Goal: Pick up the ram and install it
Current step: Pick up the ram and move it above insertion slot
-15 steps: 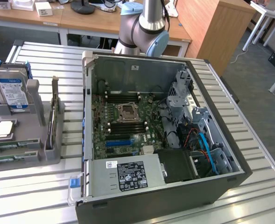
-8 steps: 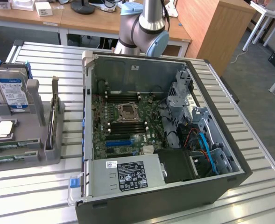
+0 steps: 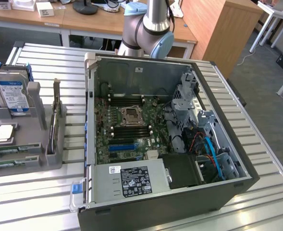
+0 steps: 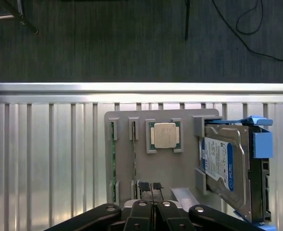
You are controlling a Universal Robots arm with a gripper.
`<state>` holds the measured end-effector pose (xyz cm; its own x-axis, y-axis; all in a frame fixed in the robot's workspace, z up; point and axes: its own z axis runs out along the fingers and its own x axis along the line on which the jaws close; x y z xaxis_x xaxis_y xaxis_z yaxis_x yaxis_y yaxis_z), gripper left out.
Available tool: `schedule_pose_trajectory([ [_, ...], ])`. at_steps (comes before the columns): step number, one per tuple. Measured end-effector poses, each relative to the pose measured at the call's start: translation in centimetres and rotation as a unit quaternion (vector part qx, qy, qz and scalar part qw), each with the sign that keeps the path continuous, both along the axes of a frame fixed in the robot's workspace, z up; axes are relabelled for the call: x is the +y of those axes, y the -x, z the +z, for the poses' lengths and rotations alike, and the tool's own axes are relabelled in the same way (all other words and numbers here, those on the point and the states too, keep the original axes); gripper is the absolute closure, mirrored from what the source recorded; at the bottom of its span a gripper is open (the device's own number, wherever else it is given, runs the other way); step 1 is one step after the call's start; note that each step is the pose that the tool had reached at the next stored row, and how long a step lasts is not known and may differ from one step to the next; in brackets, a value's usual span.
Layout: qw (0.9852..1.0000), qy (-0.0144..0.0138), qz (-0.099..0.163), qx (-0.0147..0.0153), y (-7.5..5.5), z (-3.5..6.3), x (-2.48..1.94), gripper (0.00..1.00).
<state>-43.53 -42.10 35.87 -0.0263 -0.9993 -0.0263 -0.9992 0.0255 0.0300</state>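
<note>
We are looking at a ribbed aluminium table (image 3: 35, 202) carrying two things side by side. A grey plastic parts holder (image 3: 52, 159) is sitting toward the exterior view's left, and an open black steel computer case (image 3: 179, 207) toward its right. On the holder, a boxy silver hard drive (image 3: 12, 96) is standing at the far end. A square silver processor chip (image 3: 2, 134) is lying just before the drive, and the long green circuit-board ram (image 3: 11, 151) is sitting in the nearest slots. A green motherboard (image 3: 107, 137) is lying inside the case, with a silver metal power supply box (image 3: 131, 180) at its near end. A silver-and-blue robot arm (image 3: 148, 33) is standing behind the case.
</note>
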Motion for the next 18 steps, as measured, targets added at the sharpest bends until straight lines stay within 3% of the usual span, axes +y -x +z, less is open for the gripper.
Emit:
schedule_pose_trajectory([
  [11,1.0000,0.0000,0.000,0.0000,0.0,-1.18,0.00,0.89],
  [18,1.0000,0.0000,0.000,0.0001,0.0,-1.24,0.00,0.89],
])
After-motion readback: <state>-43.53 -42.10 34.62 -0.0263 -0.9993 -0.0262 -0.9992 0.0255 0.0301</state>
